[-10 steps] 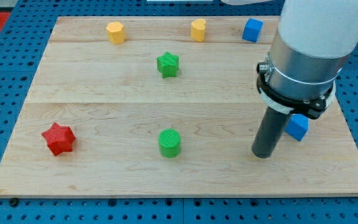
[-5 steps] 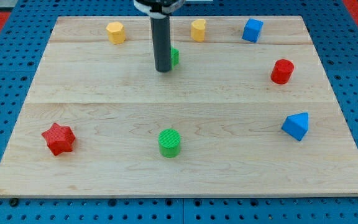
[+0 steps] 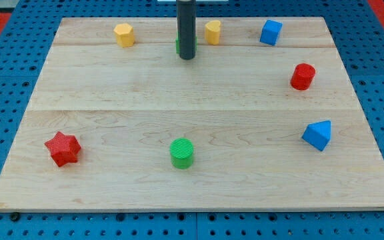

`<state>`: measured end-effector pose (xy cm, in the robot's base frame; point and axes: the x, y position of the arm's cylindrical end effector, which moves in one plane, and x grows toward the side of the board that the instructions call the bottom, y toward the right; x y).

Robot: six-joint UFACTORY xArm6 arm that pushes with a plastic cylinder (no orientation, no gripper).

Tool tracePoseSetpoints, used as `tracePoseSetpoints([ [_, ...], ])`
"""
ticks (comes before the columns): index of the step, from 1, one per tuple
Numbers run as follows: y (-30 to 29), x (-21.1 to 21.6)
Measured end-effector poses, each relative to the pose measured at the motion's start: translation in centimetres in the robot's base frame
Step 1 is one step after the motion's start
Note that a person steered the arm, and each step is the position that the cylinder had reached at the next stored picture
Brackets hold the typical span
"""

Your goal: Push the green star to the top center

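Observation:
The green star [image 3: 178,45] is almost wholly hidden behind my dark rod; only green slivers show at the rod's left and right edges near the view's top centre. My tip [image 3: 187,57] rests on the wooden board [image 3: 112,100] just below the star, touching or nearly touching it. The star lies between a yellow block [image 3: 124,34] to its left and a second yellow block [image 3: 213,32] close to its right.
A blue cube [image 3: 270,32] sits at the top right. A red cylinder [image 3: 303,77] and a blue pyramid-like block [image 3: 318,135] are on the right. A green cylinder [image 3: 182,153] is at bottom centre, a red star [image 3: 63,148] at bottom left.
The rod swung from the board's right side to the green star, then pushed it up toward the view's top, so the star now sits nearly level with the yellow blocks.

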<state>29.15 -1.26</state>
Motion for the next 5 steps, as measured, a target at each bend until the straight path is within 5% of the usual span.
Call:
tracePoseSetpoints([
  [5, 3.3, -2.0],
])
